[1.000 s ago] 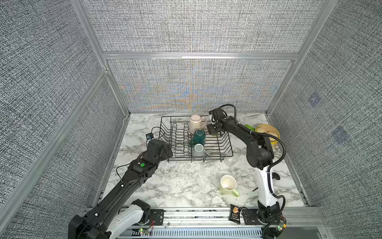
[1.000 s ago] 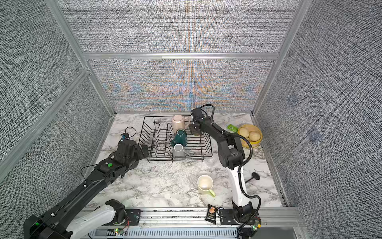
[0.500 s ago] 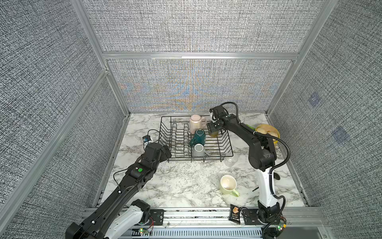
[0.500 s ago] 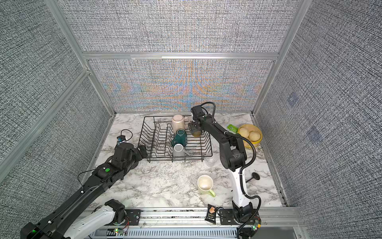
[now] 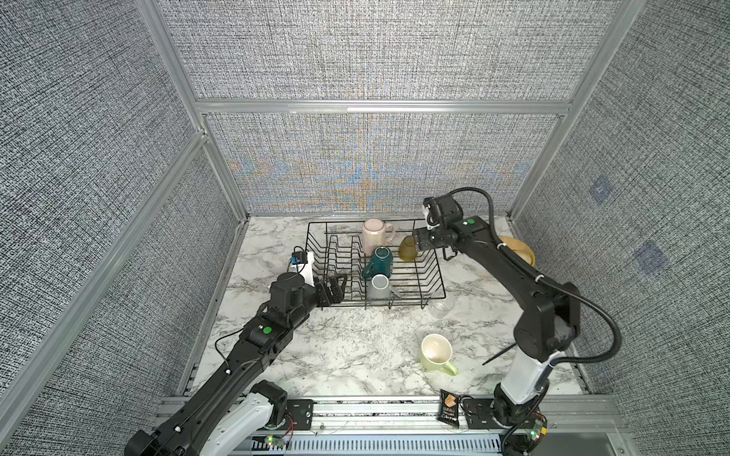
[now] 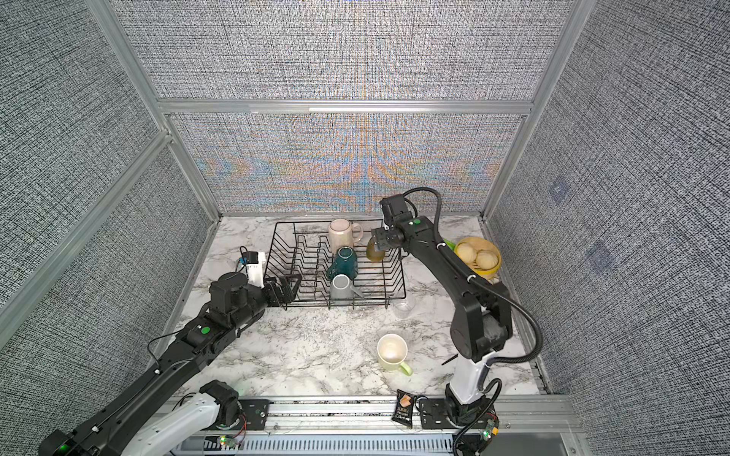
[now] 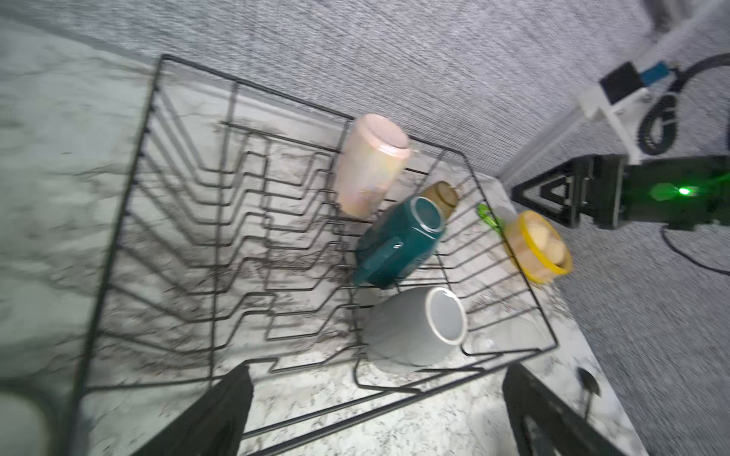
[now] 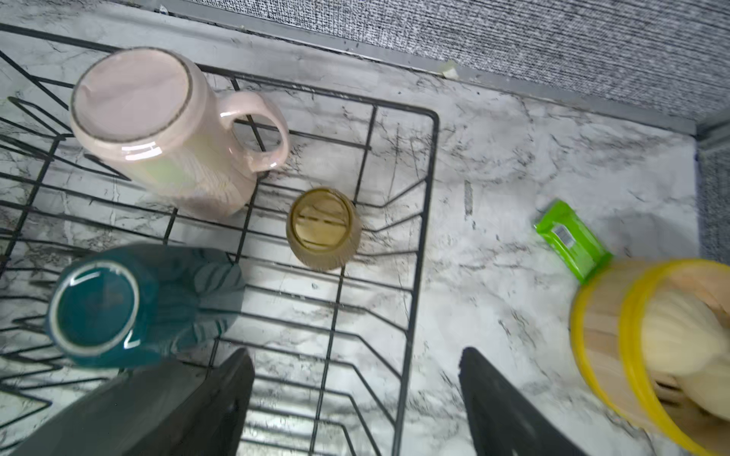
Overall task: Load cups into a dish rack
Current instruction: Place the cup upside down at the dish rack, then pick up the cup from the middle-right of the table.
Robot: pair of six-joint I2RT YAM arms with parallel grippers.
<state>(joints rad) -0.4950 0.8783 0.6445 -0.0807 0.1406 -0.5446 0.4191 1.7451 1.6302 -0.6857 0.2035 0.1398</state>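
dish rack (image 5: 419,277) right strip bare beside amber tumbler (image 5: 408,248) | left tool (image 7: 377,371) wide at front-left corner | right tool (image 8: 355,353) wide, empty

The black wire dish rack (image 7: 276,92) is seen holding a pale pink mug (image 7: 369,166) stood upside down, a tilted dark teal mug (image 7: 399,241), a grey mug (image 7: 414,327) stood upside down, and an amber tumbler (image 7: 442,193) partly hidden. The left gripper (image 7: 379,371) is held wide apart at the rim.

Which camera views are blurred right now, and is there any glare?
Left wrist view: motion blur throughout, the dish rack wires smeared. Right wrist view: amber glass fairly sharp, yellow bowl smeared, small glints on the pink mug. Both top views: sharp, with rainbow moiré on the back wall.
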